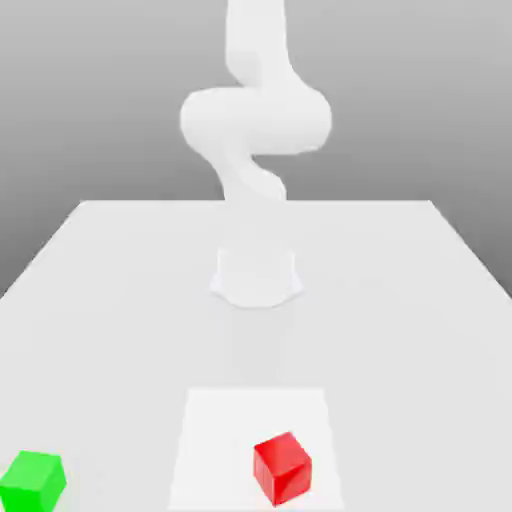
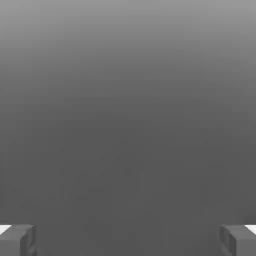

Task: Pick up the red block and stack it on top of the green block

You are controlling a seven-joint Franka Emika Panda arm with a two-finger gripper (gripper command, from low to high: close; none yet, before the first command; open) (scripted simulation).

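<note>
- Watching from my desk, I see the gripper [image 2: 128, 240] in the hand view with its two grey fingertips [image 2: 17, 240] spread wide at opposite edges of the frame, nothing between them but blank grey background.
- I place the red block [image 1: 281, 467] on the table [image 1: 120, 290] near the front edge in the exterior view, inside a slightly brighter square patch [image 1: 220, 420]; the green block [image 1: 33, 479] sits well apart from it, toward the exterior view's left corner.
- My main worry is the approach: the hand camera has no block in sight, so I judge that I would be descending blind until the red block comes into frame, and a misjudged line could clip a corner and skid it away.
- The red block looks turned at an angle to the table edges, so jaws not matched to its faces could pinch across corners and twist it out.
- The green block lies close to the table's front-left corner; a nudge during stacking might push it off, and an off-centre release could tip the red block.
- Both blocks read as smooth, hard, sharp-edged cubes with flat matte faces, probably slippery under a light squeeze.
- The arm [image 1: 255, 120] is pale, rounded and glossy; the table is flat, plain white.
</note>
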